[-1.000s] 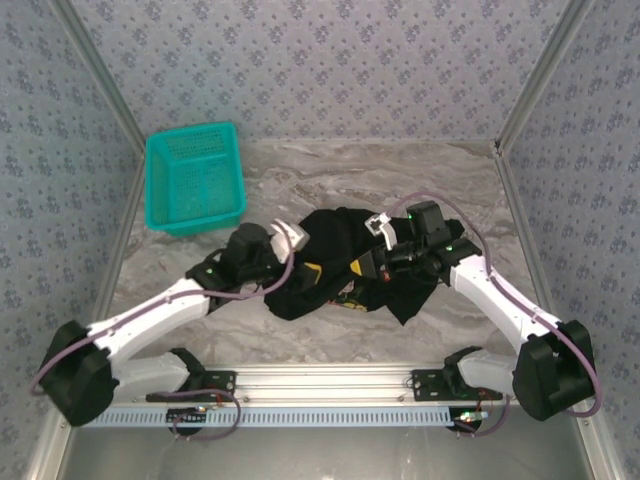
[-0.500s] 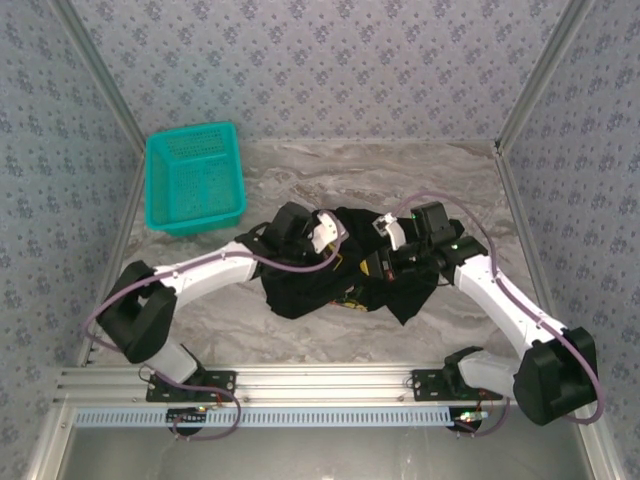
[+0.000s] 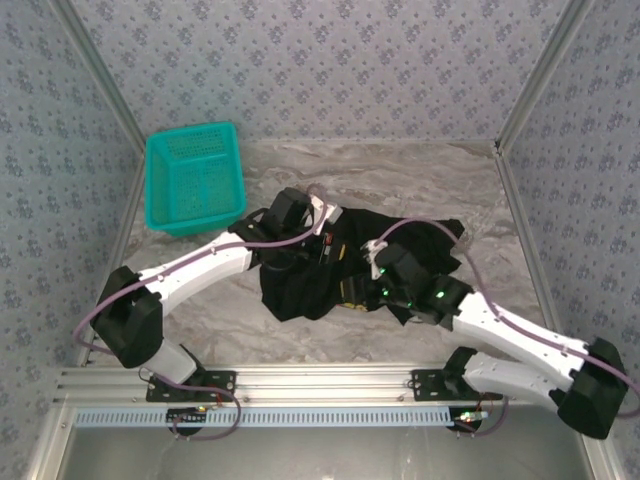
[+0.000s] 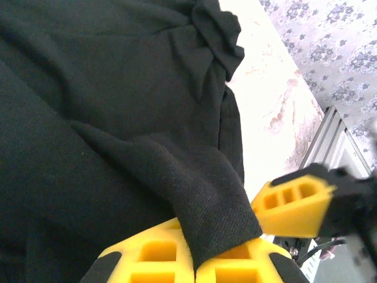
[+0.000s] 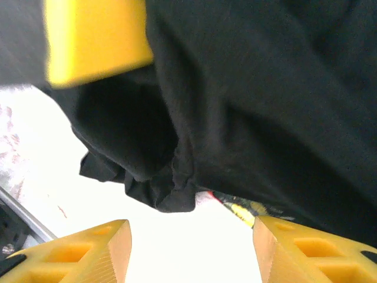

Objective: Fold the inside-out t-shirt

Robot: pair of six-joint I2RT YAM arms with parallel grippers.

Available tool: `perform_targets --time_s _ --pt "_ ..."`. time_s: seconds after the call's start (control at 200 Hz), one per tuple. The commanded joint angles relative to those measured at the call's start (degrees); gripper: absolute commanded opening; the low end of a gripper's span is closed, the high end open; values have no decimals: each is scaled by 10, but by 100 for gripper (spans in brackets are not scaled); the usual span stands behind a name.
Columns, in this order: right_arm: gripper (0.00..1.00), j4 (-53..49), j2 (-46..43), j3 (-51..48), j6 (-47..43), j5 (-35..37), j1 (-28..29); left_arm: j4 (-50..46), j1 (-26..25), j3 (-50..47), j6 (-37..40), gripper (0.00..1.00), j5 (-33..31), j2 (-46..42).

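The inside-out t-shirt (image 3: pixel 320 280) lies crumpled and black in the middle of the table, one flap stretched toward the right. My left gripper (image 3: pixel 326 232) sits over its middle. In the left wrist view the left gripper (image 4: pixel 197 259) is shut on a fold of the shirt's black cloth (image 4: pixel 118 118). My right gripper (image 3: pixel 374 256) hovers over the shirt's middle. Its yellow fingers (image 5: pixel 88 253) stand apart, the right gripper (image 5: pixel 191 247) open with nothing between them, just below a bunched hem (image 5: pixel 165 188) and a strip of coloured print (image 5: pixel 247 211).
A teal mesh basket (image 3: pixel 195 178) stands at the back left, apart from the shirt. Bare marble table (image 3: pixel 400 175) runs behind the shirt. Metal frame posts and patterned walls close in both sides. The two grippers are close together over the cloth.
My left arm swung in from the left onto the shirt and shut on a fold. My right gripper let go, opened and drew back toward the near edge; the shirt's right end stayed about where it was.
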Motion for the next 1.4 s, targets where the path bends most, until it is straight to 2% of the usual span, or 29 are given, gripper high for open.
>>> perform_targets --time_s 0.0,0.3,0.56,0.615,0.67,0.749,0.799,0.849,0.919,0.969,1.044,1.159,1.244,1.294,1.394 --pt "60 98 33 -19 60 92 35 -23 4 21 -29 0 2 -28" --pt "62 216 123 -44 70 196 39 -34 7 16 -24 0 -5 -45" --pt "67 352 192 -42 57 155 10 -27 18 9 -36 0 0 -55" --pt "60 349 195 -40 53 152 3 -27 22 8 -34 0 1 -57" --pt "39 329 184 -41 44 132 -13 -32 32 6 -32 0 -11 -65" --pt "18 290 138 -59 -8 59 -43 -45 58 0 -28 0 -41 -78" --pt "7 281 94 -82 -31 -23 -75 -46 74 -9 -23 0 -64 -88" --pt "0 284 52 -105 -44 -139 -124 -41 92 -17 -23 0 -79 -95" --pt "0 308 7 -124 -40 -304 -201 -31 107 -23 -13 0 -101 -93" --pt "0 334 -13 -124 -24 -410 -245 -27 110 -26 -2 0 -141 -90" --pt "0 350 -24 -97 -7 -519 -282 -5 111 -30 13 0 -199 -79" --pt "0 384 -24 -53 10 -595 -287 40 111 -24 29 1 -228 -28" --pt "0 432 -11 -33 45 -611 -287 21 110 10 33 19 -230 24" --pt "0 446 -1 -23 55 -615 -287 3 111 24 37 34 -239 43" --pt "0 445 13 -9 59 -612 -286 -10 111 11 49 52 -267 27"
